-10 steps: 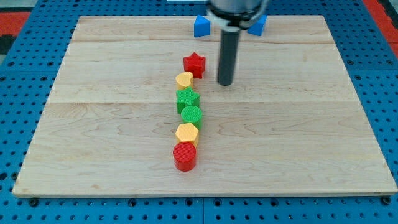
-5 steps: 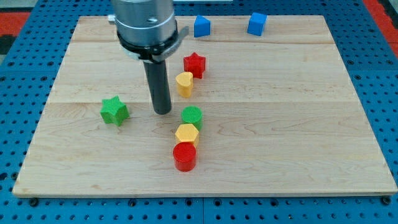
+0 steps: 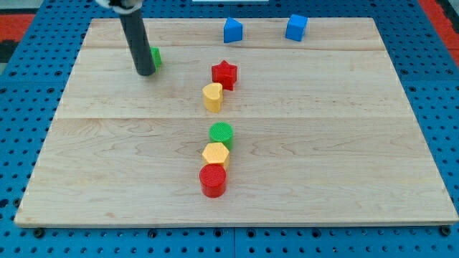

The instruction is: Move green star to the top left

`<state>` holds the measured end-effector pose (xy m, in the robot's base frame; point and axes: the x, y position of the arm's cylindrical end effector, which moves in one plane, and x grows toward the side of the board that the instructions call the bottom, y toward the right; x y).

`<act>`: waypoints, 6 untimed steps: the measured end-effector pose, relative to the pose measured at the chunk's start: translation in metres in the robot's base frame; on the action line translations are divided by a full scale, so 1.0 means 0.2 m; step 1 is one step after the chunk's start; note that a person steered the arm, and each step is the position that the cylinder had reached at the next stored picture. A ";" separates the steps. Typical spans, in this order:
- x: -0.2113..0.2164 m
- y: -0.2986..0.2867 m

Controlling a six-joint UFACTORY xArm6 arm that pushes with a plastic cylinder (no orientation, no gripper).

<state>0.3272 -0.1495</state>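
The green star [image 3: 155, 56] has gone from mid-board up near the board's [image 3: 401, 143] top-left corner. My tip [image 3: 145, 72] touches it, mostly hiding it; there are no jaws. The move looks nearly finished.

Wooden board [image 3: 344, 143] bearing eight coloured blocks

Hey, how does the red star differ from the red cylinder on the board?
The red star has a pointed outline; the red cylinder is round with a flat top. The star sits nearer the view's top, just right of and above a yellow block; the cylinder is nearest the view's bottom, at the end of a short column under another yellow block. Both share the same red.
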 end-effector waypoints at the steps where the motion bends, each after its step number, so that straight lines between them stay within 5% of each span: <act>1: 0.04 -0.18; 2: -0.15 -0.12; 3: -0.15 0.13; 4: 0.07 0.07; 6: -0.14 0.21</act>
<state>0.2987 -0.1066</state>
